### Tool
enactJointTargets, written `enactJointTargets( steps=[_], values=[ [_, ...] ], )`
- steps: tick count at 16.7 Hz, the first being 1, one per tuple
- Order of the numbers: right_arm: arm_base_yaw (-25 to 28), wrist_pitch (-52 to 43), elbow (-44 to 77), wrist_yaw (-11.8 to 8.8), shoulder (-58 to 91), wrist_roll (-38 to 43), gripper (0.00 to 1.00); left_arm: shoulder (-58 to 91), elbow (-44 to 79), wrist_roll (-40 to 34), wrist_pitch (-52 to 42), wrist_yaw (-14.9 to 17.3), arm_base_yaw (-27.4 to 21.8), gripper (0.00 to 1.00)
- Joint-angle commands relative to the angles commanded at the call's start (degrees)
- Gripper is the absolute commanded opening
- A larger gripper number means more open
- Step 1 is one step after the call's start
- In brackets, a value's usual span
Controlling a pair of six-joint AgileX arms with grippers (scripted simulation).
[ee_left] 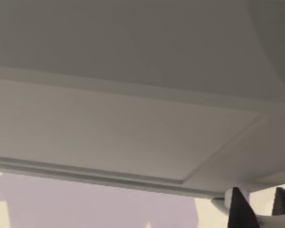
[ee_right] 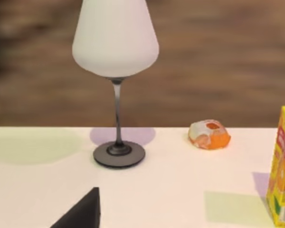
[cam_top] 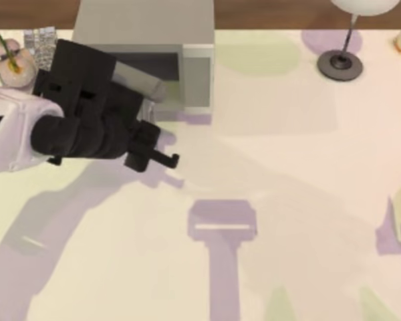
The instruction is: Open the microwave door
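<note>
- Table (cam_top: 287, 200): pale cream surface with faint green and lilac patches, shadows cast across it.
- Wooden brown backdrop (ee_right: 228, 61) behind the far edge.

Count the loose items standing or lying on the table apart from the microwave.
5, perhaps more hidden. Flower ornament and patterned box at the far left; lamp and orange-white packet at the far right; juice carton seen only in the right wrist view.

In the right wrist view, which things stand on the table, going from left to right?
Lamp → orange-and-white packet → yellow juice carton, cut off by the picture's edge.
</note>
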Motion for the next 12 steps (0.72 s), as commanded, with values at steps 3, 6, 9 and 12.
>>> enactJointTargets(
  steps=[3, 6, 9, 12],
  values=[
    [0.0, 0.0, 0.0, 0.0, 0.0, 0.0, 1.00, 0.0, 0.0, 0.0, 0.0, 0.0, 0.0, 0.00],
    [0.0, 0.0, 0.0, 0.0, 0.0, 0.0, 1.00, 0.0, 0.0, 0.0, 0.0, 0.0, 0.0, 0.00],
    [0.0, 0.0, 0.0, 0.0, 0.0, 0.0, 1.00, 0.1, 0.0, -0.1, -0.1, 0.5, -0.3, 0.00],
    [0.0, 0.0, 0.0, 0.0, 0.0, 0.0, 1.00, -0.9, -0.7, 2.6, -0.4, 2.4, 1.1, 0.00]
  ],
)
